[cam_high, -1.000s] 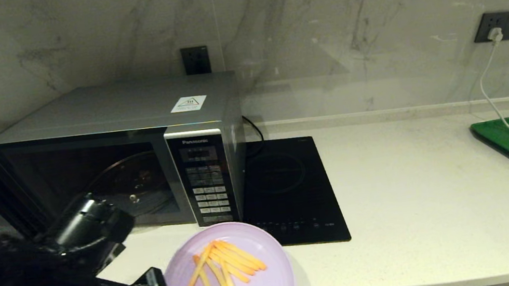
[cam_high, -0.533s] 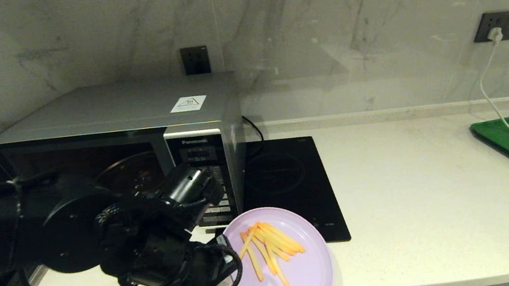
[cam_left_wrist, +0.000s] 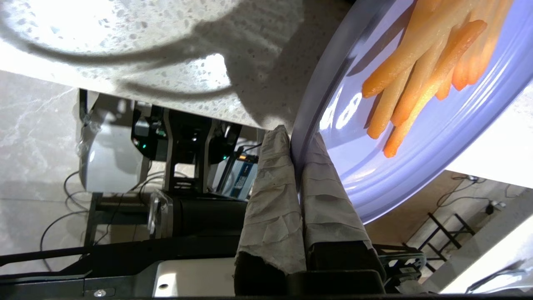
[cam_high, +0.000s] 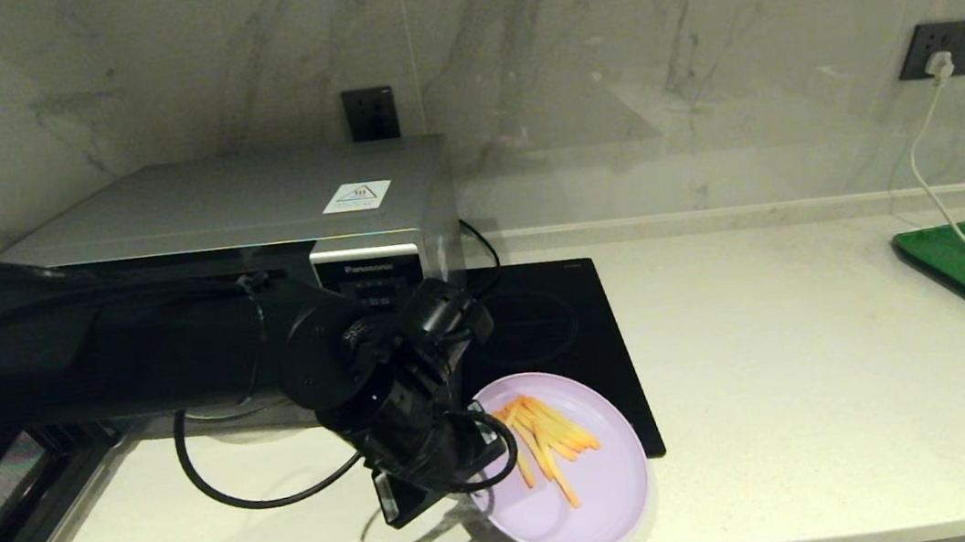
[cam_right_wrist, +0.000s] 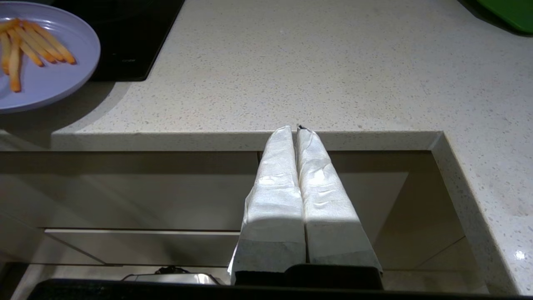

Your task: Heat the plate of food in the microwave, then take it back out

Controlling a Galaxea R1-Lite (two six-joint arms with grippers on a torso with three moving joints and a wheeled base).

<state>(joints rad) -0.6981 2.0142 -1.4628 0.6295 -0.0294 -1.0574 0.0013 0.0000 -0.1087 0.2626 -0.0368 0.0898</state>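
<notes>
Plate of fries carried right, out past the microwave front.

Since a second ago the left gripper (cam_high: pixel 469 457) has swung the plate of food (cam_high: pixel 579 498) rightward from the near worktop (cam_high: pixel 831 412) edge; it now overlaps the hob's (cam_high: pixel 546 337) near corner, right of the microwave (cam_high: pixel 254 207). The left wrist view alone shows the fingers (cam_left_wrist: pixel 270 200) clamped on the plate's rim. The right wrist view shows the right gripper (cam_right_wrist: pixel 296 129) parked below the worktop edge, fingers pressed together, empty.

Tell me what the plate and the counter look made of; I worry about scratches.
The plate looks like lilac plastic: smooth, glossy highlights along its rim in the left wrist view. The counter looks like pale speckled stone or quartz with a matte polish; which one, I cannot tell.
</notes>
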